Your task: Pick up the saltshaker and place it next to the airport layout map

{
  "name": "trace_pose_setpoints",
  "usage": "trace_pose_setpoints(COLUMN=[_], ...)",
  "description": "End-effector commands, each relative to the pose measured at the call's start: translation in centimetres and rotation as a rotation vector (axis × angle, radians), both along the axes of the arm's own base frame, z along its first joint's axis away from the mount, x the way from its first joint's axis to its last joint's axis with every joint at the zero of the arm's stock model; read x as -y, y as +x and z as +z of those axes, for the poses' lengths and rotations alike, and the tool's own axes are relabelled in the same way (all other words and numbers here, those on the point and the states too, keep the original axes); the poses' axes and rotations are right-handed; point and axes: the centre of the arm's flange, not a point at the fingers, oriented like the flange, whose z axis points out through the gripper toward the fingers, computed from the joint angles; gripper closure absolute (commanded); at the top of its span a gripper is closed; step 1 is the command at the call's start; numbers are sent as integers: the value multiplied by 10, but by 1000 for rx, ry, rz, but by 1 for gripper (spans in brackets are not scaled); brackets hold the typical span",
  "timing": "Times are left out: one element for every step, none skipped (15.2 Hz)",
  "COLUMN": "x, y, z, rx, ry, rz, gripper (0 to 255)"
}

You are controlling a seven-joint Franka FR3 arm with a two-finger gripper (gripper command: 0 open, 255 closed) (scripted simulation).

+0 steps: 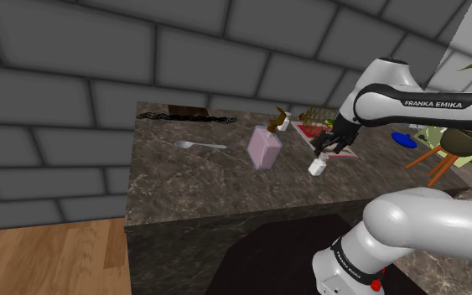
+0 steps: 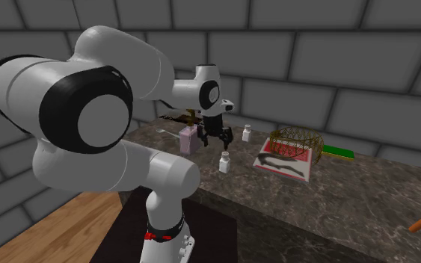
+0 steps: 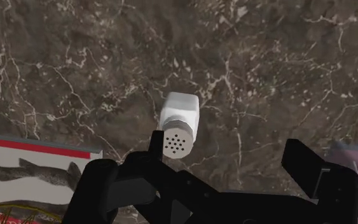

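Note:
The white saltshaker (image 1: 317,167) (image 2: 223,161) stands upright on the dark marble counter, close beside the near edge of a white and red sheet with a picture of an animal. My gripper (image 1: 329,146) (image 2: 217,137) hovers a little above the shaker, open. In the wrist view the shaker (image 3: 179,122) shows its holed cap, and the black fingers (image 3: 101,184) stand wide apart on either side without touching it. A corner of the sheet (image 3: 31,159) lies beside it.
A pink box (image 1: 264,147) (image 2: 188,139) stands near the shaker. A wire basket (image 2: 294,143) sits on the white and red sheet, with a second white shaker (image 2: 247,133) behind. A spoon (image 1: 199,146) lies further along the counter. The counter's front edge (image 1: 225,216) is close.

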Motion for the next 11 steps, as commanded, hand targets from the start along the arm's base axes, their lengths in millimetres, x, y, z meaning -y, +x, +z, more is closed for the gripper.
trace_pose_setpoints(x=[15, 23, 25, 26, 27, 28, 28, 29, 30, 31, 31], y=[-5, -8, -9, -9, -8, -8, -8, -8, -8, -7, -7], z=[-18, -27, -30, -35, -40, -45, -51, -56, -61, -69, -69], rx=[7, 10, 11, 11, 11, 11, 11, 11, 11, 11, 11], ry=[-17, -24, -26, -26, -26, -26, -26, -26, -26, -26, -26], rz=[-30, -46, -50, -50, -50, -50, -50, -50, -50, -50, -50], gripper=[0, 0, 0, 0, 0, 0, 0, 0, 0, 0, 0])
